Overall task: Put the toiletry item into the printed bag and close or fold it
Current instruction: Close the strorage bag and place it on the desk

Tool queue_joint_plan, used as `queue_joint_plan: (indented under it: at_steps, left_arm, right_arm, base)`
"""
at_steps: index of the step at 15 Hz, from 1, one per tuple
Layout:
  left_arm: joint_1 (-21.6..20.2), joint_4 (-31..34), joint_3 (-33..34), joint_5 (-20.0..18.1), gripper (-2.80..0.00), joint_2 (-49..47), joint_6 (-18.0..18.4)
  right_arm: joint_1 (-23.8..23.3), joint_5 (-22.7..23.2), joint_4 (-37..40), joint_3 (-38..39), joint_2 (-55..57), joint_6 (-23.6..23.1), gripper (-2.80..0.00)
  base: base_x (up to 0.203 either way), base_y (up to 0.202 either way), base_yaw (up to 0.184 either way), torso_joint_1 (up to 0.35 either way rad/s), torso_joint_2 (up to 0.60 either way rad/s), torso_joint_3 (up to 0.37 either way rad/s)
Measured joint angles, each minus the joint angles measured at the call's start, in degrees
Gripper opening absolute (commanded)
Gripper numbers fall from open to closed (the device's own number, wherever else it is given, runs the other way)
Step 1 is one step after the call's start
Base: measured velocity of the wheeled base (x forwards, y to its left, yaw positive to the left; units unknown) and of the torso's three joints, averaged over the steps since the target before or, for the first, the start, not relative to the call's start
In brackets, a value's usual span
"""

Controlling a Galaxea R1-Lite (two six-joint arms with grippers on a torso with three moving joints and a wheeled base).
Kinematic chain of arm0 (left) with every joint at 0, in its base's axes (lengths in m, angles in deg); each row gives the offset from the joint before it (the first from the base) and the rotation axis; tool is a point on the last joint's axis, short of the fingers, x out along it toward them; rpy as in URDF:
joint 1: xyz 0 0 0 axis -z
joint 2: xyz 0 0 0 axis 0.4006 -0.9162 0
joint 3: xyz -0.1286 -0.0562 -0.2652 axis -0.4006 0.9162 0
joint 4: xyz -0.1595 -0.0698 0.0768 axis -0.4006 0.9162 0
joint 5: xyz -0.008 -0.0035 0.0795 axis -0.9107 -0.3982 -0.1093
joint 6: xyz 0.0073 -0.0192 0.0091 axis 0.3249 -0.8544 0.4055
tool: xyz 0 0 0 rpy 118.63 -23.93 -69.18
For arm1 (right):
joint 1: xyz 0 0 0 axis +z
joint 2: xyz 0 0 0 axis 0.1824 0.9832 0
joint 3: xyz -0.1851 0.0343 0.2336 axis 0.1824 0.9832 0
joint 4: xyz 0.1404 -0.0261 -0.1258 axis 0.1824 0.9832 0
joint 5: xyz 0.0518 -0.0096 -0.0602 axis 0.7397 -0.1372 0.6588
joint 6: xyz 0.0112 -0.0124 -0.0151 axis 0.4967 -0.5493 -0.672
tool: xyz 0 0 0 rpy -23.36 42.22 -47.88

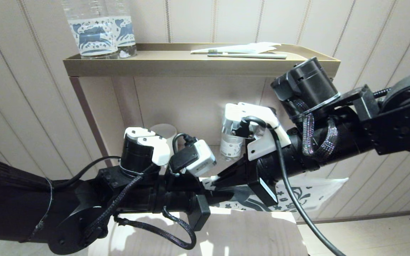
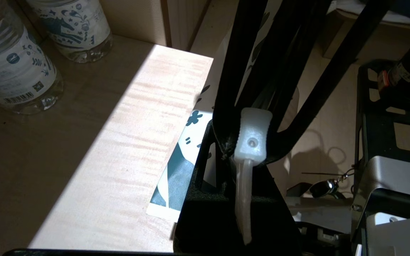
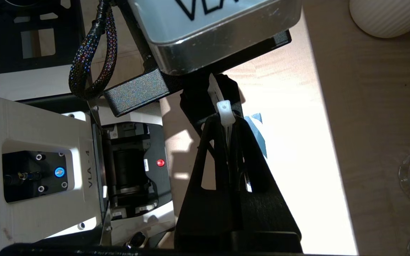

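Observation:
The white zip slider of the printed bag hangs just above the wooden table, between the two grippers, which meet tip to tip. My left gripper is shut, and the bag's thin zip edge runs back along the seam of its fingers. My right gripper comes from the opposite side and is shut on the other stretch of the zip edge, with a thin white strip showing between its fingers. The printed bag is held up by its zip edge between both grippers. Its blue print shows beside the left fingers.
Two clear bottles with horse labels, a pale toothbrush with dark bristles and a plain white wrapper sit on the upper gold shelf. On the lower table a bottle and a white cup stand against the wall.

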Motion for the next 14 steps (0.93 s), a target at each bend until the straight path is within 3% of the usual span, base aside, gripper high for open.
queue_joint_plan:
  at_steps: [3, 4, 14]
  left_arm:
    - [-0.1, 0.0, 0.1, 0.0, -2.80, 0.0, 0.0]
    - [-0.2, 0.0, 0.1, -0.1, -2.80, 0.0, 0.0]
    - [-0.2, 0.0, 0.1, 0.0, -2.80, 0.5, -0.1]
  right_arm:
    - [0.0, 0.0, -0.3, 0.2, 0.1, 0.8, -2.80]
    - [0.0, 0.0, -0.4, 0.2, 0.1, 0.8, 0.00]
    - [0.1, 0.0, -0.4, -1.9, 1.1, 1.2, 0.00]
  base:
    - [0.000, 0.000, 0.000, 0.000, 0.00, 0.000]
    - [0.000, 0.000, 0.000, 0.000, 0.00, 0.000]
    - [0.000, 0.000, 0.000, 0.000, 0.00, 0.000]
